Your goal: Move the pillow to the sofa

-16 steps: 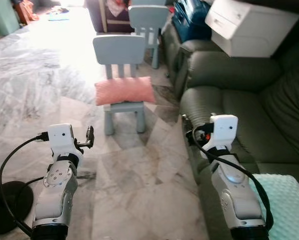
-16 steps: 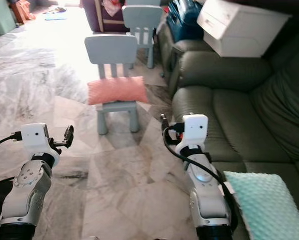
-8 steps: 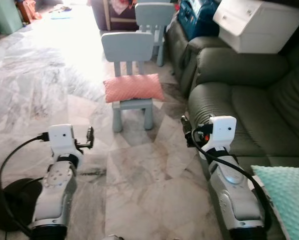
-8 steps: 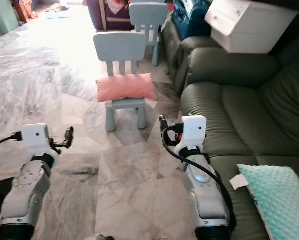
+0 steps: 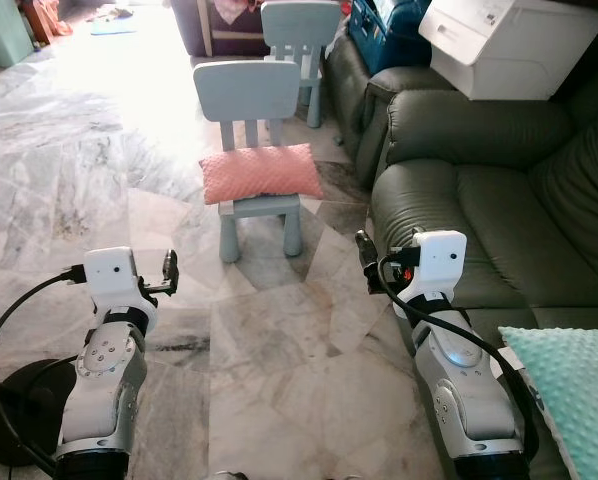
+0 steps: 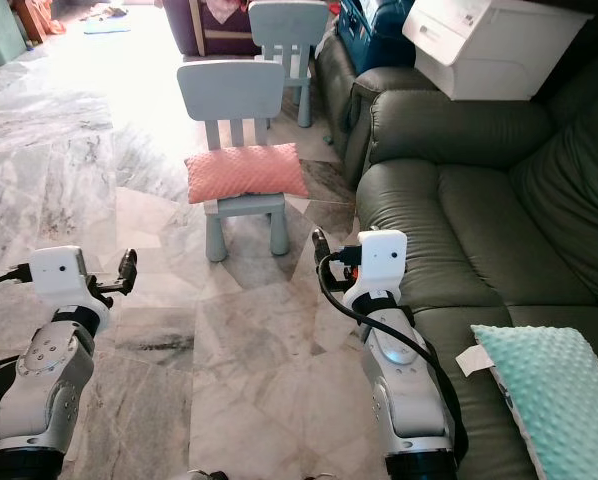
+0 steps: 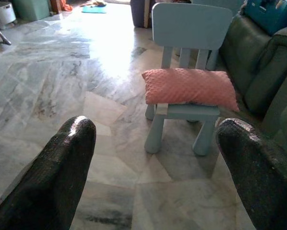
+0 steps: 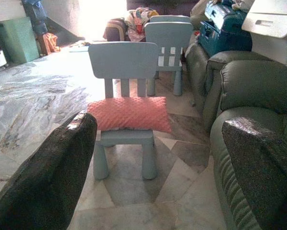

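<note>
Two end effectors, left end effector [image 7: 153,158] and right end effector [image 8: 158,158], fingers spread, empty. Pink pillow [image 5: 261,172] lies on small blue chair [image 5: 247,95], beside grey sofa [image 5: 499,215]. Mint cushion [image 5: 569,385] cut off at frame edge.

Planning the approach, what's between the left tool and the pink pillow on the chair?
Bare marble floor between the open left tool and the pink pillow, in the left wrist view.

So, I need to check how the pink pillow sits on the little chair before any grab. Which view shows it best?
The left wrist view: the pink pillow appears largest there, lying flat across the seat of the little chair, overhanging both sides. The right wrist view shows it about as clearly, between that gripper's fingers. Both eye views show it smaller and farther off.
</note>
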{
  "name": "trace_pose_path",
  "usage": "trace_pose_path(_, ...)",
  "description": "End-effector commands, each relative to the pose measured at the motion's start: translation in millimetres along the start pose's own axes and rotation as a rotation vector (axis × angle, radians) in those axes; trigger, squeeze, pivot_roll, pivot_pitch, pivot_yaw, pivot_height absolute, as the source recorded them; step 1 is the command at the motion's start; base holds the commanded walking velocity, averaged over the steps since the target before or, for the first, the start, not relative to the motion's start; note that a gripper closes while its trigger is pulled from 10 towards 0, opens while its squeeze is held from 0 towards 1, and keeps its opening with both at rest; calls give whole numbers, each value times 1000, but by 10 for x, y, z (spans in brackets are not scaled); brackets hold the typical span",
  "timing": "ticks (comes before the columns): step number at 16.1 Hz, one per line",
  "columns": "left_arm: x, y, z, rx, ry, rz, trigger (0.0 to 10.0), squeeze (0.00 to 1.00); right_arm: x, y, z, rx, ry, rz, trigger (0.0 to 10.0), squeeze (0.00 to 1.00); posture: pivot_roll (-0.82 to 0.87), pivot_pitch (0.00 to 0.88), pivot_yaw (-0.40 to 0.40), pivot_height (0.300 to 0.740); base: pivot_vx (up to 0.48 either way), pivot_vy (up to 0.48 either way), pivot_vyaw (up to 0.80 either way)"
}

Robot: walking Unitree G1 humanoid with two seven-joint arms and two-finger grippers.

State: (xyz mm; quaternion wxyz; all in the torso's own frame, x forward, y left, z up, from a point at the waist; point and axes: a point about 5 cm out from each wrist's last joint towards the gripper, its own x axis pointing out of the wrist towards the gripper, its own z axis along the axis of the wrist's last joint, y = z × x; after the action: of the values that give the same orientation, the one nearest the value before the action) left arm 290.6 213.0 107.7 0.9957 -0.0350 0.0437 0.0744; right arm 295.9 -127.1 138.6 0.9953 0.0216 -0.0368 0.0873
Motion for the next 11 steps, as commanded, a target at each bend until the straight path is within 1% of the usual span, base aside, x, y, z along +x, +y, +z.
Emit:
trace_pose_path(1, -10, 11, 19, 1, -14, -7, 10000, 0, -2, -11, 38, 0, -15, 0, 10000, 0, -82, 95, -39, 740, 416, 0, 0)
trace_pose_path(2, -14, 10, 14, -14, -13, -6, 10000, 0, -3, -8, 37, 2, -14, 3, 10000, 0, -81, 96, -41, 740, 439, 0, 0)
trace_pose_path(11, -28, 16, -5, -23, -7, -4, 10000, 0, -12, 61, 41, 7, -15, 57, 10000, 0, -81, 97, -44, 740, 442, 0, 0)
